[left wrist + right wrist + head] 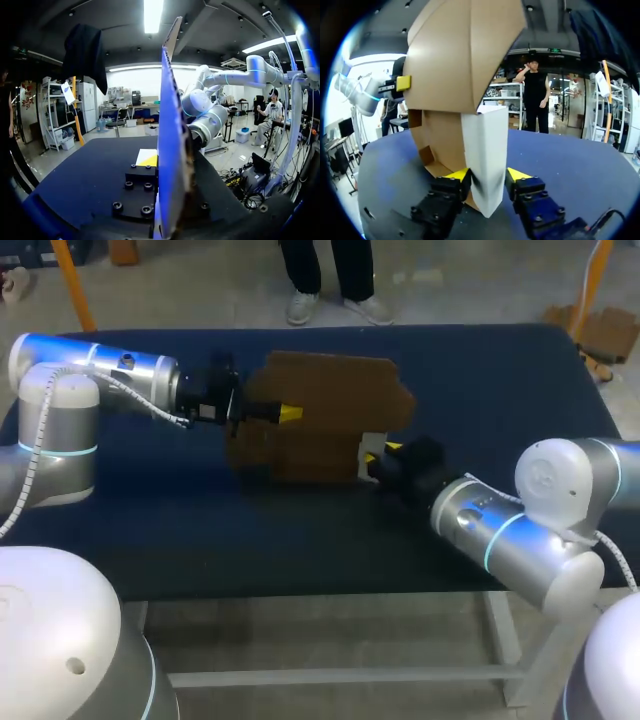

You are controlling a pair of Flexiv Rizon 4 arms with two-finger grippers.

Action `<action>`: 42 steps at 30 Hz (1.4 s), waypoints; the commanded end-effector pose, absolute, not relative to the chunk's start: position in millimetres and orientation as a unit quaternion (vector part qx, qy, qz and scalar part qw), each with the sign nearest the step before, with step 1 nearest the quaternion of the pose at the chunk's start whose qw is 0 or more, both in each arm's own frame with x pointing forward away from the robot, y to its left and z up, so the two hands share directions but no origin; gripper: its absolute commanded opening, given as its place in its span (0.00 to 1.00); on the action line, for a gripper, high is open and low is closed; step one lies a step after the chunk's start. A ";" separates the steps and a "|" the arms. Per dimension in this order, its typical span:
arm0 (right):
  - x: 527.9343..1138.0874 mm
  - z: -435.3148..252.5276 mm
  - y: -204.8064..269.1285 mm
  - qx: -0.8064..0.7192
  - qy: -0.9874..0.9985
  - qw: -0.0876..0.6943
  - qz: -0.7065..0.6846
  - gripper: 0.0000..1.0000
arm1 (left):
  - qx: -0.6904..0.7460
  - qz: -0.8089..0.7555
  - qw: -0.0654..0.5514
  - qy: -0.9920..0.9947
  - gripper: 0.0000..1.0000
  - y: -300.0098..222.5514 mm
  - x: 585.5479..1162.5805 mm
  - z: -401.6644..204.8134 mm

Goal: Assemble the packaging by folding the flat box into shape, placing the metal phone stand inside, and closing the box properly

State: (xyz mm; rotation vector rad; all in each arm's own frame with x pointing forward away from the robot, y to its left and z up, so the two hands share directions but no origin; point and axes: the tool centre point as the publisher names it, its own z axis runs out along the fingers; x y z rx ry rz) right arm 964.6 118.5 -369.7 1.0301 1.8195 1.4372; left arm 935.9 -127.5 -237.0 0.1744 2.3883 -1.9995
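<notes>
Dim table (300, 540), light from overhead, bright sheen on left arm (70, 355), glare along box (170, 150) edge.

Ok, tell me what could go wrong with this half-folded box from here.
1. The right hand pinches only the narrow white panel of the box; it might slip out or crease.
2. The box stands tall and tilted between both hands, so an uneven pull from the left hand could twist or tear it.

Left arm (90, 370) and right arm (510, 530): rounded silver-white links, with cyan light rings (497, 537) at the joints. A white coiled cable (140, 400) trails the left arm. Left gripper (288, 413) and right gripper (487, 176): black bodies with black screws (535, 218) and yellow tips.
</notes>
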 end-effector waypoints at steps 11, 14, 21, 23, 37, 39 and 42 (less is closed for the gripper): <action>972.6 -370.5 131.5 0.437 0.665 0.352 0.492 0.38 | 0.057 -0.641 0.010 0.765 0.00 -127.4 935.2 -239.6; 971.7 -369.9 131.7 0.446 0.663 0.359 0.482 0.34 | 0.057 -0.641 0.010 0.765 0.00 -127.4 935.2 -239.6; 968.3 -370.4 132.5 0.469 0.660 0.373 0.454 0.24 | 0.057 -0.641 0.010 0.765 0.00 -127.4 935.2 -239.6; 967.7 -370.7 132.7 0.477 0.660 0.377 0.441 0.23 | 0.057 -0.641 0.010 0.765 0.00 -127.4 935.2 -239.6; 962.3 -370.4 131.4 0.511 0.648 0.399 0.400 0.02 | 0.057 -0.641 0.010 0.765 0.00 -127.4 935.2 -239.6; 962.2 -370.6 130.4 0.517 0.644 0.403 0.394 0.00 | 0.057 -0.641 0.010 0.765 0.00 -127.4 935.2 -239.6; 962.4 -371.1 128.7 0.528 0.636 0.412 0.382 0.00 | 0.057 -0.641 0.010 0.765 0.00 -127.4 935.2 -239.6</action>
